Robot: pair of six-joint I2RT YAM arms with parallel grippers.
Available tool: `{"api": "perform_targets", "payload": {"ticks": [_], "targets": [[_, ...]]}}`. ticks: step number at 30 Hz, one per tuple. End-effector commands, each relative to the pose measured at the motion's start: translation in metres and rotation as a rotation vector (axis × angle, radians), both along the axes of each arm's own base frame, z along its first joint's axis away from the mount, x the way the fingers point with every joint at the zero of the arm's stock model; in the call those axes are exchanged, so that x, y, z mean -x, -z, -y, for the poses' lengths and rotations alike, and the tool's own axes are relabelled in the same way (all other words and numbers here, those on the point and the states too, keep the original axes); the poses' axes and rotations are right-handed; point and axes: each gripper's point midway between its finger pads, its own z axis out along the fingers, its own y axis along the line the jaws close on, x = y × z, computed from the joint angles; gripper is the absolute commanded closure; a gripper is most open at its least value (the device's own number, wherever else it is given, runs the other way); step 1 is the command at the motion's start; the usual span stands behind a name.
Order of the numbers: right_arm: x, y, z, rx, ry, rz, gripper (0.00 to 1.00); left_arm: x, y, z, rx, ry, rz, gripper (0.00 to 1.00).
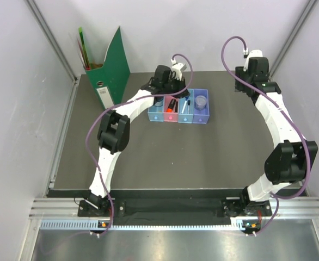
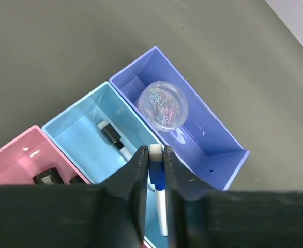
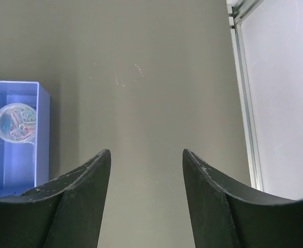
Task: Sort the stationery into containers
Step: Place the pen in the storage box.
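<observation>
The left gripper (image 2: 155,155) is clamped on the pen (image 2: 158,178), its 2 fingers pressed together on the white end, with the blue cap and the rest of the white barrel showing through the slot between them. The pen hangs over the light blue tray (image 2: 79,134), close to the wall that this tray shares with the purple tray (image 2: 213,139), and on the light blue side of it as far as the wrist view shows. Its long axis runs roughly along the fingers and looks somewhat skewed to the tray's long walls, so the drop probably turns on that angle and on how near the shared wall the tip sits: let go crooked, the pen could come to rest across the wall or tip into the purple tray, where the round clip case (image 2: 163,106) lies. 1 black-capped pen (image 2: 111,135) already lies in the light blue tray, nearer its far end, so there seems to be room beside it. The right gripper (image 3: 146,152) has its fingers apart with nothing between them, over bare table (image 3: 141,51) just right of the purple tray; the left arm is plainly the nearer one for this placement.
</observation>
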Motion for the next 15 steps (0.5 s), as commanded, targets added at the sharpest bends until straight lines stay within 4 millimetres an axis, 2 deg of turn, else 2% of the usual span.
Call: {"api": "perform_targets", "payload": {"ticks": [1, 2, 5, 8, 11, 15], "targets": [[0.002, -0.027, -0.003, -0.018, -0.017, 0.074, 0.42, -0.014, -0.007, 0.003, 0.025, -0.011, 0.049, 0.68], [0.002, -0.026, -0.006, -0.019, -0.034, 0.072, 0.4, -0.014, -0.006, 0.002, 0.023, -0.011, 0.051, 0.53], [0.004, -0.025, -0.013, -0.01, -0.087, 0.056, 0.36, -0.014, -0.01, 0.003, 0.027, -0.003, 0.064, 0.43], [0.01, -0.019, -0.028, 0.007, -0.192, 0.023, 0.34, -0.014, -0.019, 0.003, 0.032, 0.006, 0.086, 0.41], [0.017, -0.011, -0.044, 0.0, -0.299, -0.015, 0.34, -0.013, -0.037, 0.004, 0.037, 0.021, 0.125, 0.4], [0.03, -0.003, -0.073, -0.021, -0.473, -0.063, 0.34, -0.009, -0.083, -0.004, 0.026, 0.064, 0.244, 0.39]]}}
